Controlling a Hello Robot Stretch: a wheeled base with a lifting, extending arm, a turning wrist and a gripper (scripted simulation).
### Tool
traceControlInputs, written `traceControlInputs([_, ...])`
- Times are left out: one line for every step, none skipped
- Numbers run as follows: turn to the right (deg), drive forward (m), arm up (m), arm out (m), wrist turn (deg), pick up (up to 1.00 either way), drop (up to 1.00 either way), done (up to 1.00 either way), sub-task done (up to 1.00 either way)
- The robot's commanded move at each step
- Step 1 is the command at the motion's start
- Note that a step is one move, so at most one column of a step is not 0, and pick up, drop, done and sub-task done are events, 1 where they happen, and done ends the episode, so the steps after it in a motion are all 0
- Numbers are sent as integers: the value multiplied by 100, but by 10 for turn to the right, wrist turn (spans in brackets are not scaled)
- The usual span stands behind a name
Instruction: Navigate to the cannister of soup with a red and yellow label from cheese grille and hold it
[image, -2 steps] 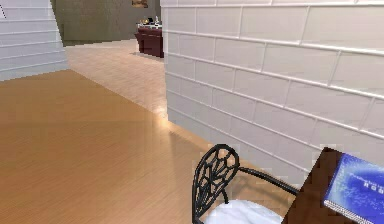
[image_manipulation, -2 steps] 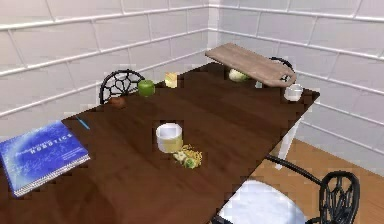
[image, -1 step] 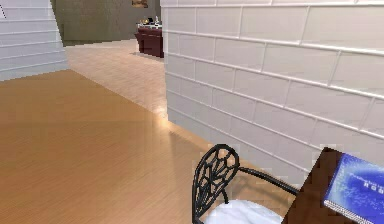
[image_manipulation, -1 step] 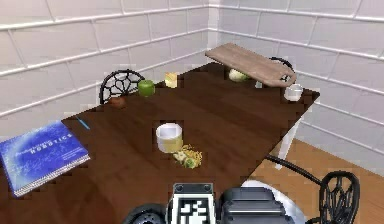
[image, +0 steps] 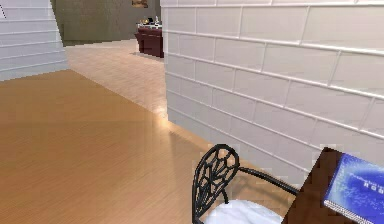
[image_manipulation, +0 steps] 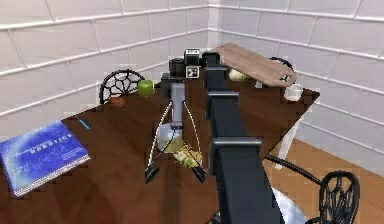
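The arm, a dark square bar, reaches out over a dark wooden table. My gripper has its thin fingers pointing down at the tabletop. A small yellowish and silvery thing lies on the table between the fingers, and I cannot tell whether the gripper holds anything. A green apple and a small red thing rest farther out on the table, left of the gripper's body.
A blue book lies near the table's edge. A long wooden board and a white bowl lie at the far right. Black ornate chairs ring the table. White brick wall; open wood floor.
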Motion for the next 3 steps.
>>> traceControlInputs([0,0,0,0,450,0,0,0,0])
traceControlInputs([0,0,0,0,450,0,0,0,0])
traceControlInputs([0,0,0,0,450,0,0,0,0])
